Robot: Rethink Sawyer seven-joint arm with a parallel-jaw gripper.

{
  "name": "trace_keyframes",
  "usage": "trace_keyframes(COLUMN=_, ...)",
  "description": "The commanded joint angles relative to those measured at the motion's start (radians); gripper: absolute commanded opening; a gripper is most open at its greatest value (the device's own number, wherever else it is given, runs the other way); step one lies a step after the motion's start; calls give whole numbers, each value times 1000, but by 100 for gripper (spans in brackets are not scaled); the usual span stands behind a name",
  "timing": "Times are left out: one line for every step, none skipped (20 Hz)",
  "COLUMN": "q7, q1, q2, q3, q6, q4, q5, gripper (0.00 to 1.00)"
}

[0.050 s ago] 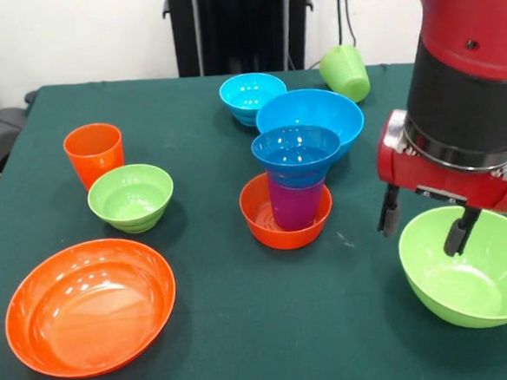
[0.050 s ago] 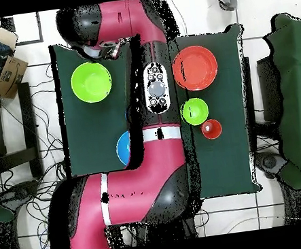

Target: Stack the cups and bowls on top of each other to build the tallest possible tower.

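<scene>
The tower (image 1: pixel 294 191) stands mid-table: a small orange bowl (image 1: pixel 278 227) holds an upright purple cup (image 1: pixel 296 204), and a dark blue bowl (image 1: pixel 296 150) sits on the cup. My gripper (image 1: pixel 425 221) is open to its right, over the far left rim of a large lime green bowl (image 1: pixel 472 266); one finger hangs outside the rim, the other over the inside. From above, the gripper (image 2: pixel 108 51) is at the edge of that green bowl (image 2: pixel 91 82). An orange cup (image 1: pixel 93 153) stands upright at the left. A green cup (image 1: pixel 345 72) lies tilted at the back.
A large blue bowl (image 1: pixel 318 114) and a small light blue bowl (image 1: pixel 253 94) sit behind the tower. At the left are a small green bowl (image 1: pixel 131 197) and a large orange bowl (image 1: pixel 89 306). In the overhead view, the arm hides the tower.
</scene>
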Motion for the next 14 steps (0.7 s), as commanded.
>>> trace_keyframes(q7=78, q1=2, q2=29, q3=17, q6=-78, q4=137, q5=-20, gripper=100)
trace_keyframes(q7=76, q1=2, q2=26, q3=16, q6=-85, q4=148, q5=-17, gripper=100)
trace_keyframes(q7=74, q1=2, q2=26, q3=15, q6=-86, q4=148, q5=-14, gripper=100)
trace_keyframes(q7=71, q1=2, q2=24, q3=15, q6=-85, q4=154, q5=-10, gripper=100)
trace_keyframes(q7=67, q1=3, q2=21, q3=15, q6=-84, q4=159, q5=-5, gripper=100)
trace_keyframes(q7=66, q1=4, q2=11, q3=13, q6=-96, q4=183, q5=0, gripper=100)
trace_keyframes(q7=65, q1=5, q2=11, q3=12, q6=-97, q4=185, q5=4, gripper=100)
trace_keyframes(q7=65, q1=7, q2=5, q3=13, q6=-108, q4=202, q5=8, gripper=100)
trace_keyframes(q7=63, q1=7, q2=5, q3=14, q6=-106, q4=204, q5=13, gripper=100)
trace_keyframes(q7=59, q1=7, q2=-1, q3=17, q6=-114, q4=220, q5=19, gripper=100)
trace_keyframes(q7=56, q1=6, q2=-7, q3=20, q6=-122, q4=235, q5=26, gripper=100)
trace_keyframes(q7=50, q1=5, q2=-14, q3=24, q6=-133, q4=253, q5=33, gripper=100)
trace_keyframes(q7=44, q1=3, q2=-16, q3=30, q6=-138, q4=261, q5=41, gripper=100)
trace_keyframes(q7=39, q1=2, q2=-17, q3=32, q6=-141, q4=265, q5=45, gripper=100)
